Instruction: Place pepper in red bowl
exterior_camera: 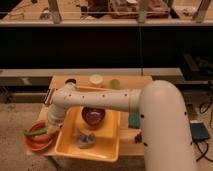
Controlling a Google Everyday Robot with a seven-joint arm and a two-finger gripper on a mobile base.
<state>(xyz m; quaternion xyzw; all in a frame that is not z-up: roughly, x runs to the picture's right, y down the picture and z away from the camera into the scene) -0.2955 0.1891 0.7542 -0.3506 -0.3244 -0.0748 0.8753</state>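
One white robot arm (100, 100) reaches left across a wooden table (135, 80). Its gripper (50, 129) hangs over the red bowl (36, 141) at the table's front-left corner; can't tell if it's apart or closed. One pepper (34, 131), dark green, lies across the bowl's top, prob. at the gripper tip. Two bowls total: the red one & a dark maroon bowl (93, 116) in one yellow tray (107, 147), with a grey object (85, 139) near it. Two small round items at the far edge: white (95, 79), pale green (115, 83). Red bowl overhangs near the table edge; open floor to the left.
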